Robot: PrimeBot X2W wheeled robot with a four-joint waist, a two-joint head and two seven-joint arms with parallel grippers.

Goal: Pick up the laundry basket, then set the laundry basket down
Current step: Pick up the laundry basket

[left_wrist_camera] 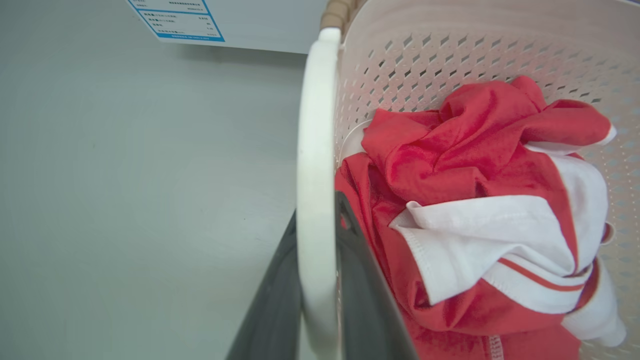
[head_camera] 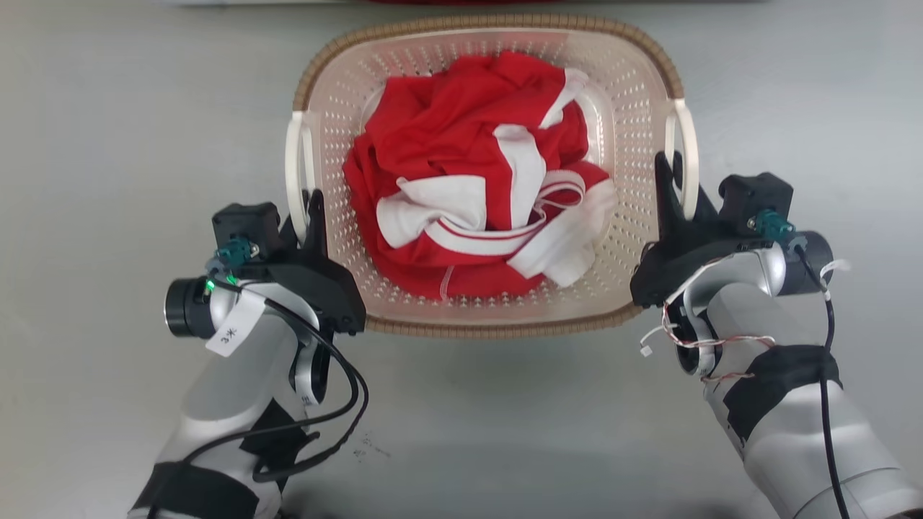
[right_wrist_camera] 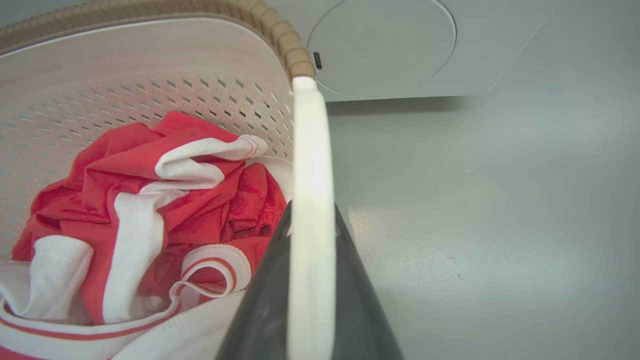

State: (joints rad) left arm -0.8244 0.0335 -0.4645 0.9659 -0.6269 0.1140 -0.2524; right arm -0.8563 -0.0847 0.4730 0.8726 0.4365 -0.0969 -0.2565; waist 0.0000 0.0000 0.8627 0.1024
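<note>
**Both grippers pinching the basket's handles**

The laundry basket (head_camera: 627, 79) is standing upright between the two arms, with grey floor (head_camera: 108, 144) all around it, and is holding a crumpled red and white garment (head_camera: 461, 144). The left gripper (head_camera: 311, 205) is clamping the left white handle (head_camera: 294, 162), one dark finger on each side of it. The right gripper (head_camera: 667, 173) is pinching the right white handle (head_camera: 690, 148) likewise. Whether the basket is touching the floor is not showing

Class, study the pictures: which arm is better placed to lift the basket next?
Neither alone. The left gripper has its fingers either side of the basket's left handle, and the right gripper likewise on the right handle. A level lift likely needs both.
</note>
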